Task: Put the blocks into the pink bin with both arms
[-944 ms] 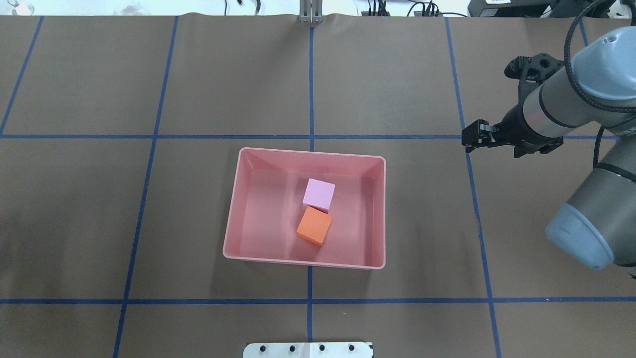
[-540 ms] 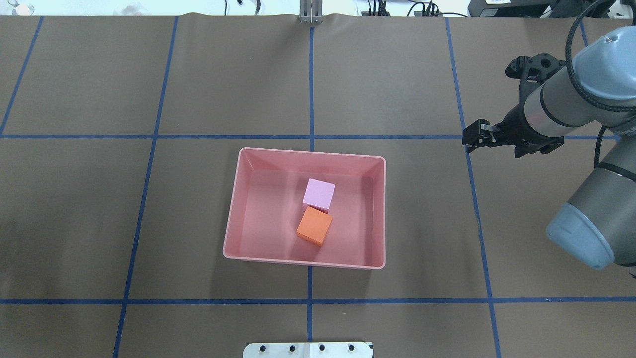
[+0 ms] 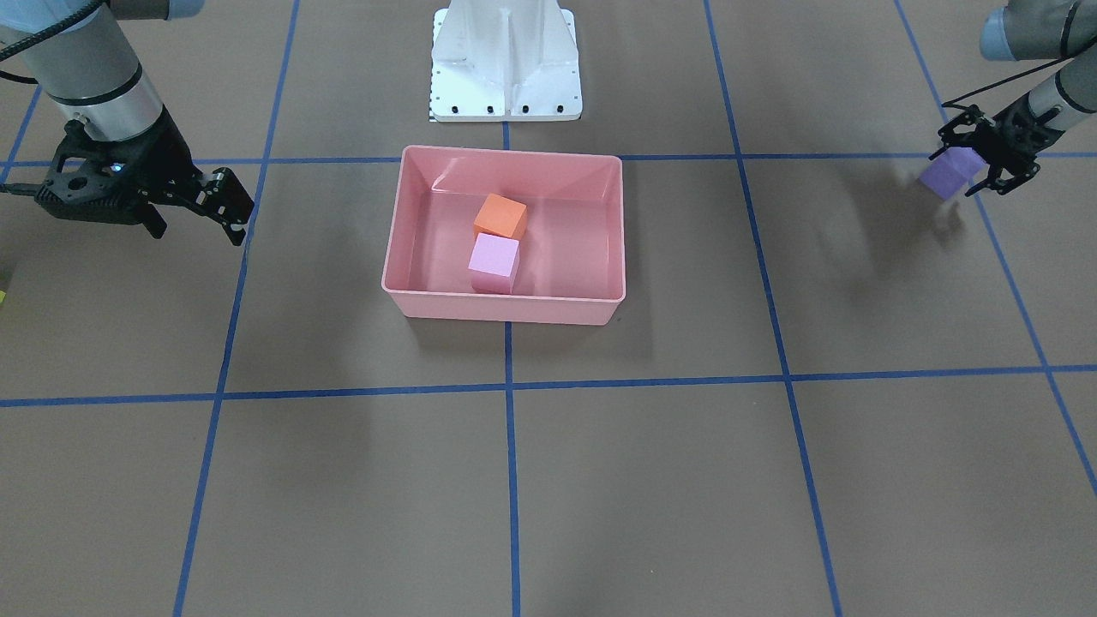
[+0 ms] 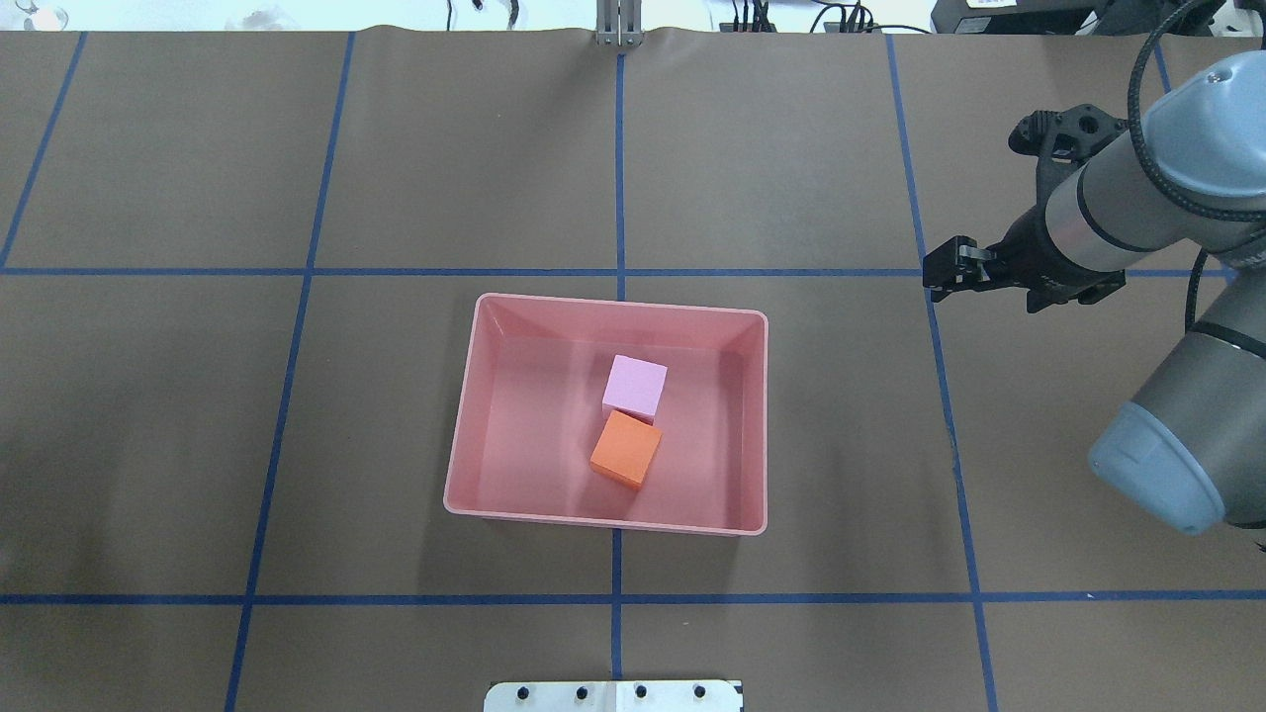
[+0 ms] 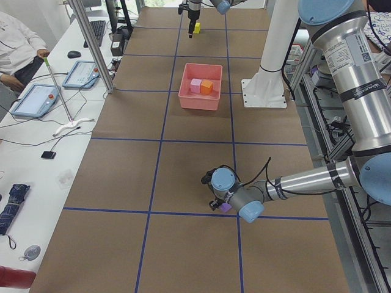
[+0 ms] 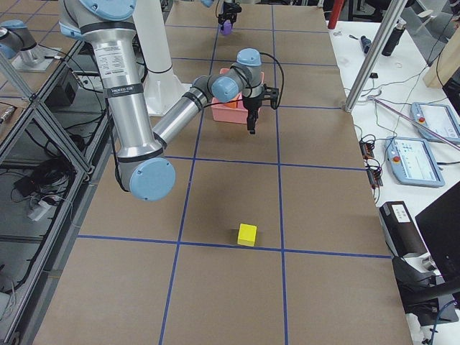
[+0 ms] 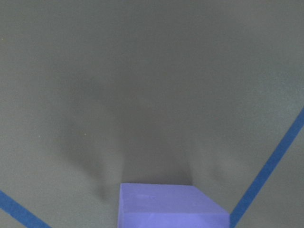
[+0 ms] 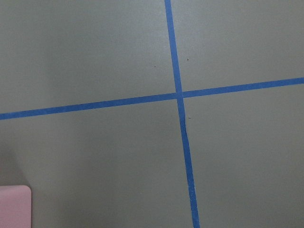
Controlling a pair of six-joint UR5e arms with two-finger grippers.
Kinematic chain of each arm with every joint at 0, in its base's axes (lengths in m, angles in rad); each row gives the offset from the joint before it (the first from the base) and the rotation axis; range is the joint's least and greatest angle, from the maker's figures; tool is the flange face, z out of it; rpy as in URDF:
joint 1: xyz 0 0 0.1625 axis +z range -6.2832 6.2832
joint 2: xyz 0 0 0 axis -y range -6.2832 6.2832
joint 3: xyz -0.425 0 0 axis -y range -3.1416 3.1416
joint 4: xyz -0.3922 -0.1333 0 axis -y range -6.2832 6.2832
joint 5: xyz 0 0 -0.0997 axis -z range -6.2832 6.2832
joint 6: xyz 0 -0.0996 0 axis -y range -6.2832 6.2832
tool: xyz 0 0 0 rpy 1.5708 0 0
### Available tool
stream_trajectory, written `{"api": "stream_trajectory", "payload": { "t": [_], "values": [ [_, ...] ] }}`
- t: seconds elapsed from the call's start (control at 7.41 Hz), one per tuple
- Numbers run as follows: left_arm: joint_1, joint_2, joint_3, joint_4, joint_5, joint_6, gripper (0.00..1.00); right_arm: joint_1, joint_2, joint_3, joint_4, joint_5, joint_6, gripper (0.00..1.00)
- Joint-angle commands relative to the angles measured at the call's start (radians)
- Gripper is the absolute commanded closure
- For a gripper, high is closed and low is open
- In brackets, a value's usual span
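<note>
Left gripper (image 3: 968,170) is closing on the purple block (image 3: 941,179) far out on the robot's left side of the table, well apart from the pink bin (image 3: 506,309). The block still rests on the surface. Right gripper (image 3: 230,208) hangs empty with its fingers parted, near the bin's right side. The orange block (image 3: 500,216) and the lilac block (image 3: 494,261) already sit inside the bin, touching each other. The yellow block (image 6: 246,234) lies on the table far out on the robot's right, well beyond the right gripper. Much of the purple block seems to stick out past the fingers, so the soft foam could twist or slip free on the long carry. A low approach could catch the bin's rim and push the light tub. A release from too high could bounce the block off the two already inside. If both arms reach the bin together, they could collide above it. Only the bin's own wall appears to stand between the purple block and its goal. The white pedestal base (image 3: 506,64) stands just behind the bin. Blue tape lines (image 3: 509,463) cross the brown table cover (image 3: 686,480). An operators' bench with tablets (image 5: 35,99) runs along the far side.
</note>
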Motion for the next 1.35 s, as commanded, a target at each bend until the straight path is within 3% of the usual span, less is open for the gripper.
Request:
{"api": "stream_trajectory", "payload": {
  "t": [0.0,0.27,0.54,0.81,1.21],
  "values": [
    [-0.002,-0.020,-0.016,-0.001,-0.069,-0.043,0.78,0.046,0.000,0.001,0.000,0.044,-0.044,0.00],
    [-0.007,-0.024,-0.086,0.003,-0.149,-0.102,0.83,0.095,-0.009,-0.004,-0.002,0.081,-0.107,0.00],
    [-0.010,-0.073,-0.189,0.006,-0.153,-0.333,0.84,0.174,-0.076,-0.005,0.000,0.134,-0.249,0.00],
    [-0.008,-0.238,-0.256,0.008,-0.153,-0.682,0.84,0.260,-0.173,-0.008,-0.002,0.159,-0.451,0.00],
    [0.025,-0.565,-0.250,0.016,-0.142,-1.138,0.84,0.414,-0.247,-0.097,-0.002,0.245,-0.751,0.00]
  ]
}}
